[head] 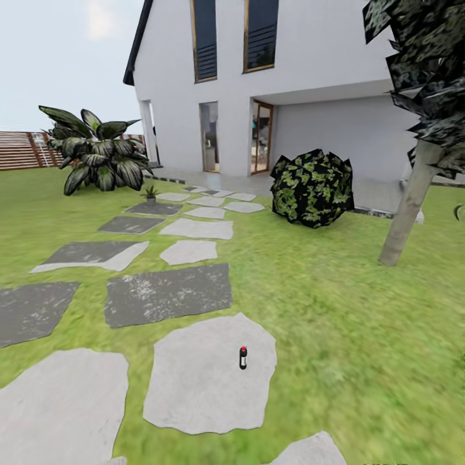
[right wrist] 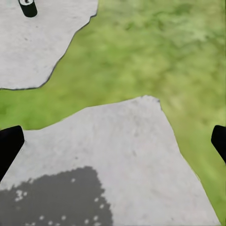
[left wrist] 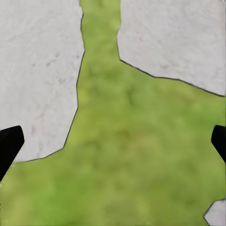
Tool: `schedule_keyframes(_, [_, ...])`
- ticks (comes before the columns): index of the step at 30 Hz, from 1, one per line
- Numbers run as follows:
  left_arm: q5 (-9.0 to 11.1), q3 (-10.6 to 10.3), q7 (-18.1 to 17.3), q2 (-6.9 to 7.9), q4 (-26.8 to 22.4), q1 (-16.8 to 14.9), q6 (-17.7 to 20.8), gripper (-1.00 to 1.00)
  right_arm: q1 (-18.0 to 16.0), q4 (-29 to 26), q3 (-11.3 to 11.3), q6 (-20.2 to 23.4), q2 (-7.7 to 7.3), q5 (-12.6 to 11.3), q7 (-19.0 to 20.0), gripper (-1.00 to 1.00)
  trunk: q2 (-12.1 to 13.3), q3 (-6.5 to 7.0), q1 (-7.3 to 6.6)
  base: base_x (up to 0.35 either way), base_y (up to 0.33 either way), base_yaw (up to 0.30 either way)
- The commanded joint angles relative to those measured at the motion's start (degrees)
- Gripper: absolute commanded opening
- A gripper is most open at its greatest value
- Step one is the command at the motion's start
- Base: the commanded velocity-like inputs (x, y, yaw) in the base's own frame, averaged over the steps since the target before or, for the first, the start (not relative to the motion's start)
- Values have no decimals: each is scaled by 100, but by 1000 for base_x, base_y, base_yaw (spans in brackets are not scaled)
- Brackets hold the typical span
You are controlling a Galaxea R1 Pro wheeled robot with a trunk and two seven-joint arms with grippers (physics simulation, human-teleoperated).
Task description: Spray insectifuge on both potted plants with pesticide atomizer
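I see the atomizer (head: 243, 357) standing upright on a pale stone slab (head: 194, 381) in the lawn (head: 336, 310), near the slab's right side. My right wrist view catches it too (right wrist: 28, 7), well away from the right gripper (right wrist: 113, 141), whose dark fingertips (right wrist: 9, 146) sit at opposite frame edges, spread wide with nothing between, over another slab (right wrist: 117, 155). The left gripper (left wrist: 113, 141) is spread as well, over grass between slabs. Further up the stepping-stone path, a small potted plant (head: 150, 192) sits by a big broad-leaved shrub (head: 97, 155). A round bush (head: 312, 187), a tree trunk (head: 407, 206), the white house (head: 271, 84) and a fence (head: 26, 150) lie beyond.
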Motion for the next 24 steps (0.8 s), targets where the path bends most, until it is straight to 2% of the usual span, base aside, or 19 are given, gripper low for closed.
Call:
schedule_keyframes(1, [25, -1, -1, 2, 5, -2, -18, 100, -3, 3, 0, -17, -1, 1, -1, 100, -2, -5, 0, 141, 288, -266])
schedule_keyframes(24, [25, -2, -1, 2, 5, -2, -18, 100, -2, 3, 0, -17, -1, -1, -1, 100, -2, -5, 0, 95, 297, -271])
